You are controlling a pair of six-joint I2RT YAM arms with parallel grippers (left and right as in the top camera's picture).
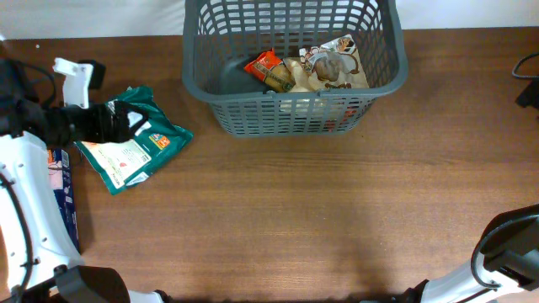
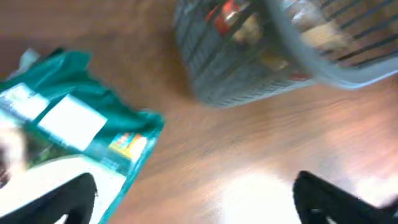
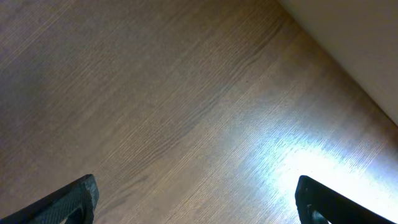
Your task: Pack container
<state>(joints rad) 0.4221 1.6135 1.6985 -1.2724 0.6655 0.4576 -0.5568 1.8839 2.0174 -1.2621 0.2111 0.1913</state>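
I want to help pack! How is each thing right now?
container: upright, two packets inside.
orange packet: lying in the container.
beige packet: in the container.
green packet: flat on the table, not packed.
left gripper: open, by the green packet.
right gripper: open, empty.

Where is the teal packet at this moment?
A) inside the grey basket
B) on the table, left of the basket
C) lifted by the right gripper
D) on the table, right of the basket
B: the teal packet lies on the wooden table, outside the wall of the grey basket and to its left.
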